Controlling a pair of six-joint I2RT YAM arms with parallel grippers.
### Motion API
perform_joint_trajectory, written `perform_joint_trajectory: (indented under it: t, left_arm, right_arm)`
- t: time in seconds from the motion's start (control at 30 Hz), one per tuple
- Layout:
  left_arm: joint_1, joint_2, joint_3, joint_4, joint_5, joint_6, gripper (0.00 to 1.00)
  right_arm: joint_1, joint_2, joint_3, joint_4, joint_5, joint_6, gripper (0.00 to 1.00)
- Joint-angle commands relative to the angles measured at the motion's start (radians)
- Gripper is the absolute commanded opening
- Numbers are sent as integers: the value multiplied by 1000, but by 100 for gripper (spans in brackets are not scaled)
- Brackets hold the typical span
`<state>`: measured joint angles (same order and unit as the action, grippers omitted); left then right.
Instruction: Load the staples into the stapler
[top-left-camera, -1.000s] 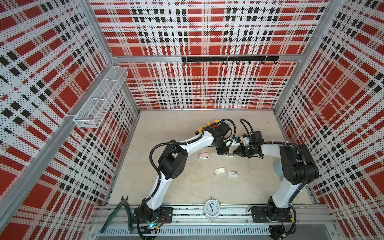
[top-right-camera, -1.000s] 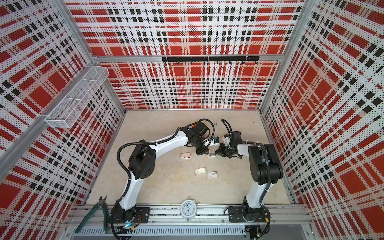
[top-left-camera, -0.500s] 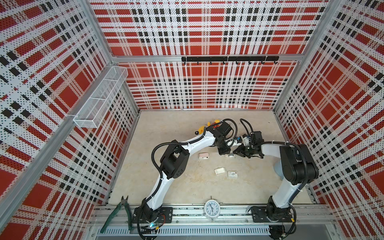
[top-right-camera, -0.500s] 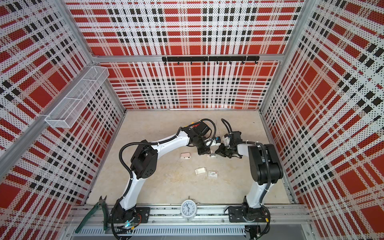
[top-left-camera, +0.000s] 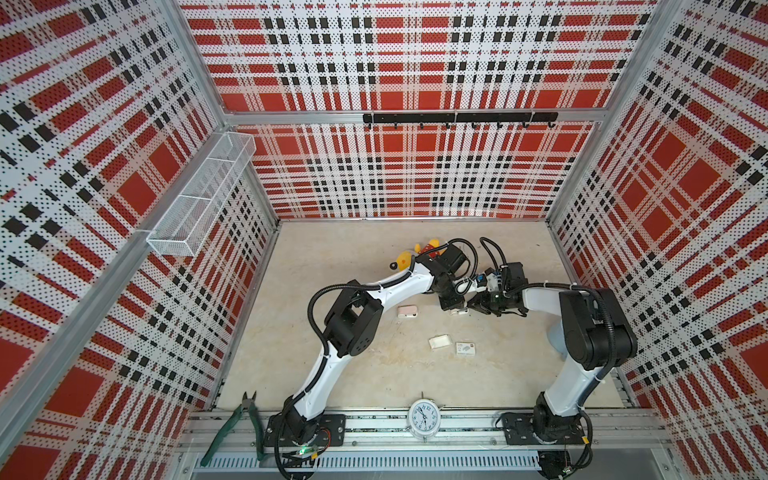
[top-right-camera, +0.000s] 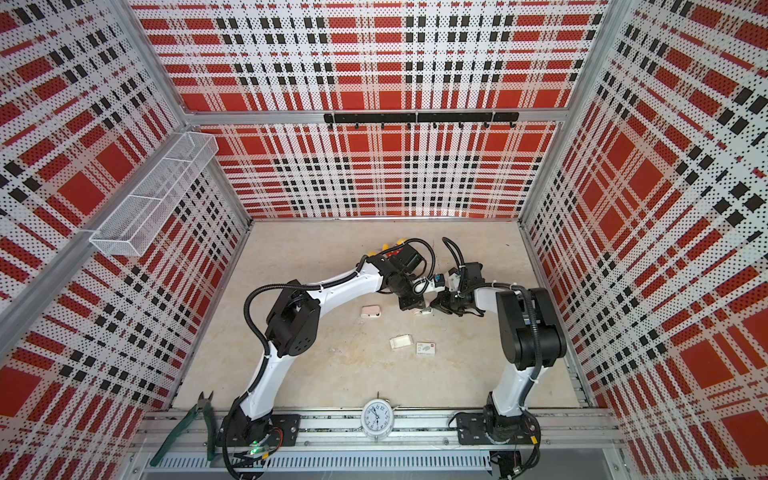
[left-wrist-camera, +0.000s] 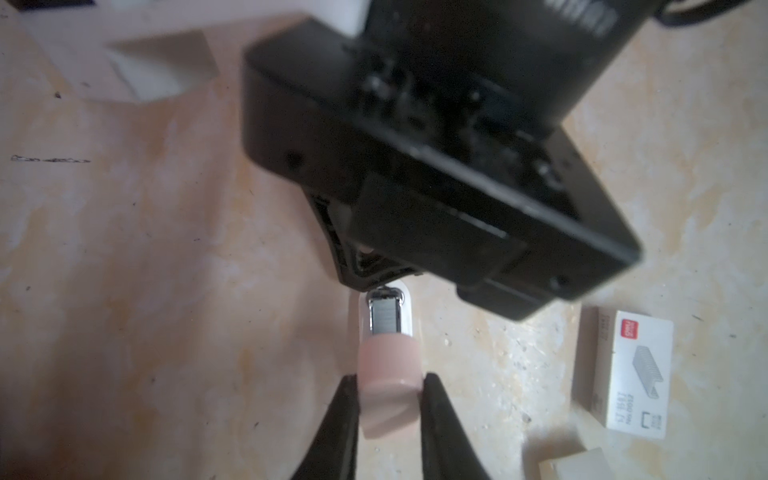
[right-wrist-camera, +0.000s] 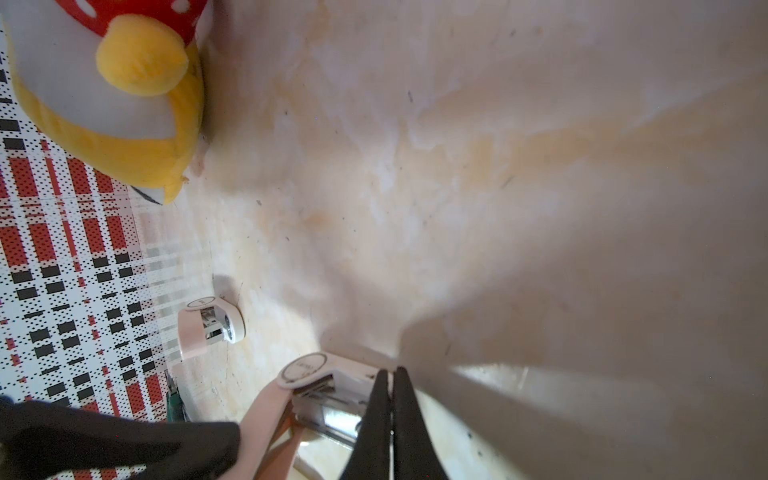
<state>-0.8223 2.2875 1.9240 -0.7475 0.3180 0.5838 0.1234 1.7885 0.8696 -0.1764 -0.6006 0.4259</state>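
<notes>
A small pink-and-white stapler (left-wrist-camera: 386, 386) lies open on the beige floor, seen between the two grippers in both top views (top-left-camera: 457, 312) (top-right-camera: 422, 311). My left gripper (left-wrist-camera: 388, 376) is shut on its pink lid (right-wrist-camera: 266, 415). A grey ribbed strip of staples (left-wrist-camera: 384, 318) lies in the shiny metal channel. My right gripper (right-wrist-camera: 390, 370) is shut with nothing between its fingers, its tips at the stapler's white front end (right-wrist-camera: 307, 370). In the left wrist view the right gripper's black body hangs over that end.
A second pink-and-white stapler (top-left-camera: 407, 311) lies to the left. A white box tray (top-left-camera: 439, 341) and a printed staple box (top-left-camera: 465, 348) sit nearer the front. A plush toy (top-left-camera: 415, 253) is behind the left arm. A clock (top-left-camera: 423, 417) and green pliers (top-left-camera: 239, 424) rest on the front rail.
The left arm's elbow has shifted slightly. Both grippers stay shut at the stapler.
</notes>
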Motion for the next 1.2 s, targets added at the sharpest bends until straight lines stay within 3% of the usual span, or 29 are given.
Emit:
perform_joint_trajectory:
  t: [0.0,0.63,1.17]
  left_arm:
    - [-8,53,13,-39,-7,10,18]
    - [-10,76,15,-39,-12,12,18]
    - [-25,113,69,-79,-43,24,18]
  right_arm:
    - [9,3,4,-28,34,-19,7]
    - [-1,-20,0,-28,61,-16,7]
    - [-134,-161,-55,-92,153,6,9]
